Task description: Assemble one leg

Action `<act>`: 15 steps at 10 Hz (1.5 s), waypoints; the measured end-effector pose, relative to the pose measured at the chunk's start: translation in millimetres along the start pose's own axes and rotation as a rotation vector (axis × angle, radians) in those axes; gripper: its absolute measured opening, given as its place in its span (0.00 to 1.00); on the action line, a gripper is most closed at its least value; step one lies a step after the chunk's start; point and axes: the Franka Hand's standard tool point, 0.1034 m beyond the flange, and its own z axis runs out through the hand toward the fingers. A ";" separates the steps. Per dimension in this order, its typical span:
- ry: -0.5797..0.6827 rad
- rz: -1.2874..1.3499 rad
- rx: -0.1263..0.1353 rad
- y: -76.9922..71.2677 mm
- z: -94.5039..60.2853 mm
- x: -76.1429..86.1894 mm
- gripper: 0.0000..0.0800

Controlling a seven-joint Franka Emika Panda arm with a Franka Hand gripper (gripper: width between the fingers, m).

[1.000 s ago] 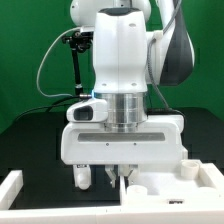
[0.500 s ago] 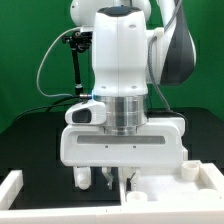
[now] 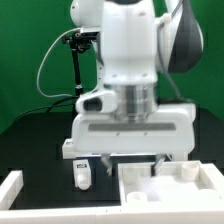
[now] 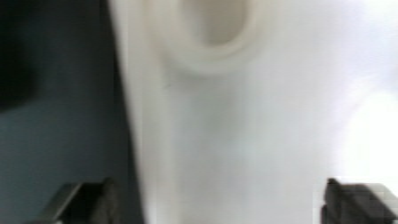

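Black table (image 3: pixel 30 140), green backdrop. The leg (image 3: pixel 82 173) stands lower left of centre, apart from the tray (image 3: pixel 170 188); the gripper (image 3: pixel 130 163) hangs right of it, jaws wide and empty. Best: centre over the leg, square to its flat sides, descend straight.

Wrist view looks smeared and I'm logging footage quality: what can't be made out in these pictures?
- Wrist view: a blurred white surface fills most of it; which part, unclear. The claw has all but its tips cut off by the edge.
- Exterior view: tag on the leg too small to read; tray cut off by the right edge.
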 end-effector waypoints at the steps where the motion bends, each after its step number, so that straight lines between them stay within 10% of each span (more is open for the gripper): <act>1: 0.012 0.016 0.008 -21.0 -17.7 -9.0 0.80; 5: 0.010 0.014 0.015 -43.8 -28.4 -17.1 0.81; 8: -0.111 -0.011 -0.022 -91.6 -30.2 -68.3 0.81; 13: -0.392 -0.036 -0.081 -81.2 -24.1 -84.3 0.81; 15: -0.539 -0.006 -0.094 -81.2 0.8 -96.9 0.81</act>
